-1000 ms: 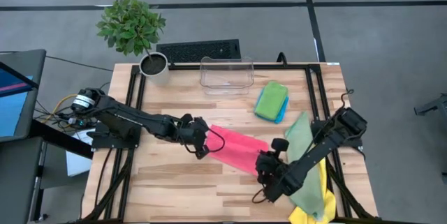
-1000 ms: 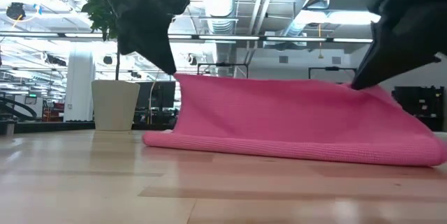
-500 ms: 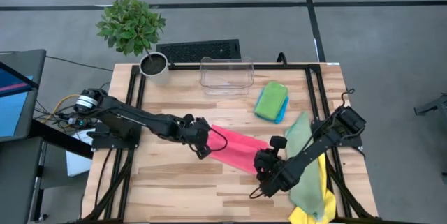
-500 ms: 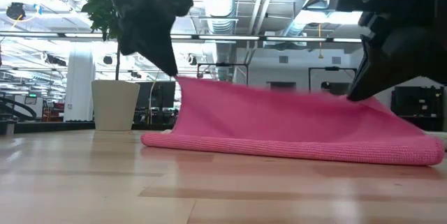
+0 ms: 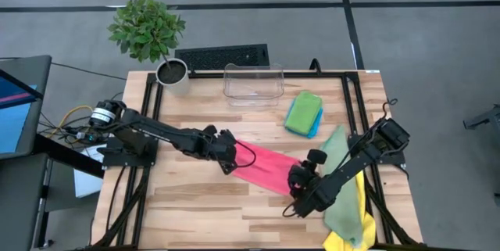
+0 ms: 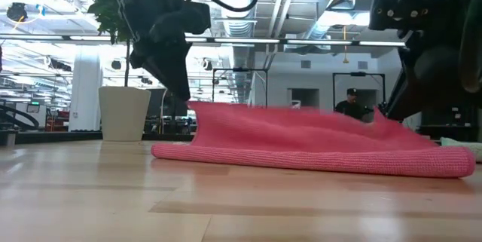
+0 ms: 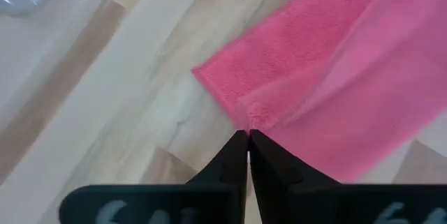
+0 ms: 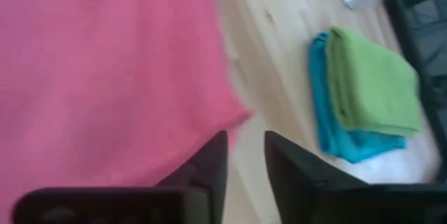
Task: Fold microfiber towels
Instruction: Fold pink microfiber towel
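A potted plant (image 5: 148, 28) stands at the wooden table's (image 5: 195, 204) eleven o'clock corner. A clear plastic bin (image 5: 253, 84) sits at twelve, with a black keyboard (image 5: 222, 56) just behind it. A laptop (image 5: 17, 102) sits off-table at nine o'clock.

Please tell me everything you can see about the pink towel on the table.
The pink microfiber towel is a soft, finely textured cloth folded over on itself, its rounded fold resting on the wooden table. Its upper layer sags. The left gripper is shut on one corner; the right gripper is open at the opposite end.
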`<control>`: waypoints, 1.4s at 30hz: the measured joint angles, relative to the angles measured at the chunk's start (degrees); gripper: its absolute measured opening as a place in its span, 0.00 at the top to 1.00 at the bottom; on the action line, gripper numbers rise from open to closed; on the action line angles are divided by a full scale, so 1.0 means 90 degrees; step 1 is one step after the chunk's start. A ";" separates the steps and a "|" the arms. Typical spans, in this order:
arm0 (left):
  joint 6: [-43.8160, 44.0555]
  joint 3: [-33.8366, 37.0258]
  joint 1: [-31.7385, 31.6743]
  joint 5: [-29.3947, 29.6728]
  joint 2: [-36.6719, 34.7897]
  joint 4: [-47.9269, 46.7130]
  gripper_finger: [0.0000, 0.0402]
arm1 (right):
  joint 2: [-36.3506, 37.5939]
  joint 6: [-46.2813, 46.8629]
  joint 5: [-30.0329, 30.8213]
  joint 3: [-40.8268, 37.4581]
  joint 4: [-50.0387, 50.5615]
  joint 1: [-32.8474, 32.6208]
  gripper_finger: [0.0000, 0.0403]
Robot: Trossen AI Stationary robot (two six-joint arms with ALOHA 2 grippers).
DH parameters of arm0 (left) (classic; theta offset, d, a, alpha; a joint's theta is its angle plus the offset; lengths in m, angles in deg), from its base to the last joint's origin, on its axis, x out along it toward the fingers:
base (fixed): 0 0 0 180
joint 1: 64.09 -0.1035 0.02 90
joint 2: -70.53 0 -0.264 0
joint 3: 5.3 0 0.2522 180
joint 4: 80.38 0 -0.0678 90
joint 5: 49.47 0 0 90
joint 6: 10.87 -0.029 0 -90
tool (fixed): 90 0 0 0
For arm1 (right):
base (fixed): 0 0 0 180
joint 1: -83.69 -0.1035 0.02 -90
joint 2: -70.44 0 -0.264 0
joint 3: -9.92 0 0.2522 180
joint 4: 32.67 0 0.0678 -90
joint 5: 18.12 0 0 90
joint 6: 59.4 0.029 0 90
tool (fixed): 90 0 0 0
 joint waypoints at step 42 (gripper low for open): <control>-0.0715 0.1573 0.0120 -0.1616 0.0073 0.3541 0.87 | 0.1898 -0.0753 -0.1695 -0.2424 -0.3613 0.1308 0.47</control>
